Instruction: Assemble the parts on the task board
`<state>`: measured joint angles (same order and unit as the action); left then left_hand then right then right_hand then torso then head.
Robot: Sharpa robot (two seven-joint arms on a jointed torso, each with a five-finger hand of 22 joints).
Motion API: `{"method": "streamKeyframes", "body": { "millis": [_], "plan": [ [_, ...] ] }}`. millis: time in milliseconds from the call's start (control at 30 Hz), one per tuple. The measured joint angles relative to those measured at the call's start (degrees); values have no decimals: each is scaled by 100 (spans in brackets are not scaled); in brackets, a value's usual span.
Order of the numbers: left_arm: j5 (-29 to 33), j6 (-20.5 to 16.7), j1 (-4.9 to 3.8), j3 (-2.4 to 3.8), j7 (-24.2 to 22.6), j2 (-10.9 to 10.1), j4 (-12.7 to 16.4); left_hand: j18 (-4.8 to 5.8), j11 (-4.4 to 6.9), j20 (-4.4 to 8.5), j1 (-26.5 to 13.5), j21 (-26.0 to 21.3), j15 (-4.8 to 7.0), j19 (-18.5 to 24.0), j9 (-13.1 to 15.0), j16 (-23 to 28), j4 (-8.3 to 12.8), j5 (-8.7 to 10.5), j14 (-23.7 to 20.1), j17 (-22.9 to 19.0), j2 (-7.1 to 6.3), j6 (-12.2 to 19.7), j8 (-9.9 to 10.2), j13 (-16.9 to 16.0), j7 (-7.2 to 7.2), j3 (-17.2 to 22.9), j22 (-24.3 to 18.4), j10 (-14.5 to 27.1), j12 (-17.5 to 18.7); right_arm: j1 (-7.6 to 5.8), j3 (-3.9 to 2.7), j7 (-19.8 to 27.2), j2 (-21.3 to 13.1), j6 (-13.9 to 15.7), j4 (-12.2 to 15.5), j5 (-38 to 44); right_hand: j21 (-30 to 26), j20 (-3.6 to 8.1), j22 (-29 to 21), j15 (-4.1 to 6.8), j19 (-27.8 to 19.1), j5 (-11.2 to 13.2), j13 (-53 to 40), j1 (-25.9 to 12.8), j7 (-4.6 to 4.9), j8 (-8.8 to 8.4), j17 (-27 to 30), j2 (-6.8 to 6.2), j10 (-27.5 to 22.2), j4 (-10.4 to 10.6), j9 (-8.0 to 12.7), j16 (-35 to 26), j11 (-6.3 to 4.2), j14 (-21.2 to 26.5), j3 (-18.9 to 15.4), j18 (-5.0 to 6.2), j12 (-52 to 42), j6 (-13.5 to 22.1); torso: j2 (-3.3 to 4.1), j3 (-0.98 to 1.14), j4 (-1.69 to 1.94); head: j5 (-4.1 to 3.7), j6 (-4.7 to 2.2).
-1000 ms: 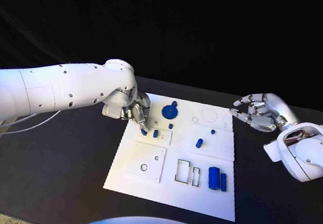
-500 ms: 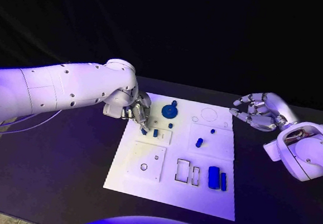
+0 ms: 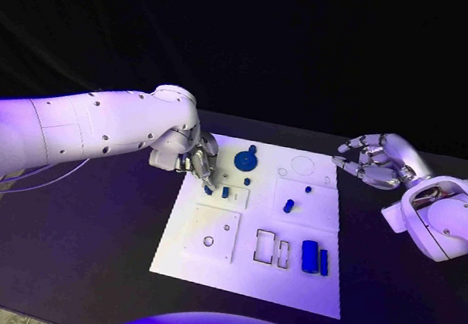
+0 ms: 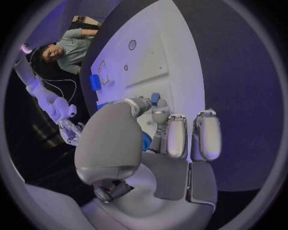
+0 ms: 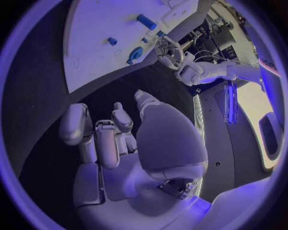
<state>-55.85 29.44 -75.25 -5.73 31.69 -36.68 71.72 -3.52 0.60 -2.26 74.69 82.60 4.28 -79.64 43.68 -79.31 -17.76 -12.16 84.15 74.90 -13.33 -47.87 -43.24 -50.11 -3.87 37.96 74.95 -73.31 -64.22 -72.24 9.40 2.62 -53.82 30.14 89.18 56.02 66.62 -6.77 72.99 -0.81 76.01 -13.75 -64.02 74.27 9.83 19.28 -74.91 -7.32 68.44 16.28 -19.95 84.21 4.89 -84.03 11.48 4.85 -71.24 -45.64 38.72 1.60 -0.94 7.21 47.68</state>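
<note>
The white task board (image 3: 287,288) lies in the middle of the black table. My left hand (image 3: 197,159) reaches over its far left part, and thumb and a finger pinch a small blue peg (image 3: 208,190) down at the board; the left wrist view shows this peg (image 4: 155,98) at the fingertips. Beside it stands another short peg (image 3: 225,192), and a round blue gear (image 3: 245,161) sits farther back. Two blue bars (image 3: 315,258) lie at the board's near right. My right hand (image 3: 372,163) hovers off the far right corner, fingers curled in on nothing.
More small blue pegs (image 3: 289,206) stand on the board's right half, near rectangular cut-outs (image 3: 272,248) and a round hole (image 3: 209,241). In the right wrist view the board (image 5: 102,38) and my left hand (image 5: 171,52) lie across from my right hand.
</note>
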Motion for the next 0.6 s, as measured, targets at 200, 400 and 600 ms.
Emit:
{"method": "streamKeyframes", "body": {
  "millis": [200,400,600],
  "plan": [
    [-1,28,-1,-2,0,10,-22,0,0,0,11,0,0,0,0,0,0,0,0,0,10,1,13,4,-1,0,0,0,0,0,0,1,0,1,0,0,0,0,0,0,0,0,0,0,0,0,0,0,0,0,-2,0,0,0,0,0,0,0,-1,0,0,1,4],
    [-7,33,-4,-7,6,54,-66,1,0,-21,16,22,0,-21,21,0,0,1,0,0,15,2,13,9,-2,0,-1,0,0,0,2,1,0,2,3,0,0,0,0,0,0,0,0,0,0,0,0,0,0,0,-2,0,0,0,0,0,0,0,-1,0,1,-2,9],
    [-19,33,-5,-12,18,81,-92,1,0,-21,16,22,0,-21,25,0,0,1,0,0,15,-7,12,9,-12,0,-1,0,0,0,2,1,-5,2,7,0,0,0,0,0,0,0,0,0,0,0,0,0,0,0,-2,0,0,0,0,0,0,0,-1,0,-3,-9,9]
  ]
}}
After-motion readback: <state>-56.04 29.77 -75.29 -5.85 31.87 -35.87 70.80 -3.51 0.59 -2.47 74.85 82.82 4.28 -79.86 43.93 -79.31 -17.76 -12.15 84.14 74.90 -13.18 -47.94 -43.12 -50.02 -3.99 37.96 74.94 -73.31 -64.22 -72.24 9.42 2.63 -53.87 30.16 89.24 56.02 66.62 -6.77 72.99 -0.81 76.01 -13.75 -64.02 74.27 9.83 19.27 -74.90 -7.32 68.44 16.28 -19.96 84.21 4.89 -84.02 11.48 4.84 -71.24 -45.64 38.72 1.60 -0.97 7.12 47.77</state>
